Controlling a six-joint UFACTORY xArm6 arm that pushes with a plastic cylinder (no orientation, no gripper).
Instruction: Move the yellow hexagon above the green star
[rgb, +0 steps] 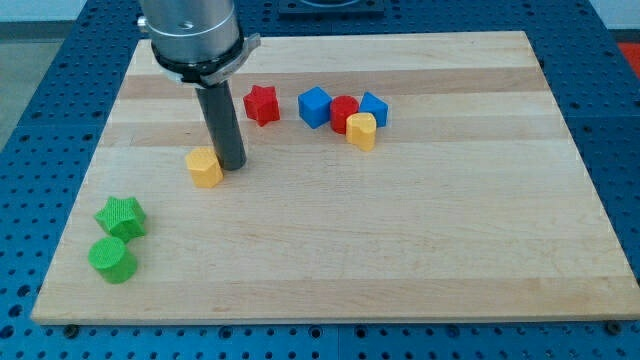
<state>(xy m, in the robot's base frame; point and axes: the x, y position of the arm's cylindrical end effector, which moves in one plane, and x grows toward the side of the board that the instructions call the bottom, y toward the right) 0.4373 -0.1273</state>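
Observation:
The yellow hexagon (204, 167) lies on the wooden board left of centre. My tip (231, 165) stands right next to it, at its right side, touching or nearly touching. The green star (121, 217) lies near the board's lower left, below and to the left of the hexagon. The rod rises from the tip to the arm's grey body at the view's top.
A green round block (112, 259) sits just below the green star. A red star (262, 104), a blue cube (314, 107), a red round block (343, 111), a blue block (374, 107) and a yellow block (362, 131) cluster at the upper middle. The board (400, 250) rests on a blue perforated table.

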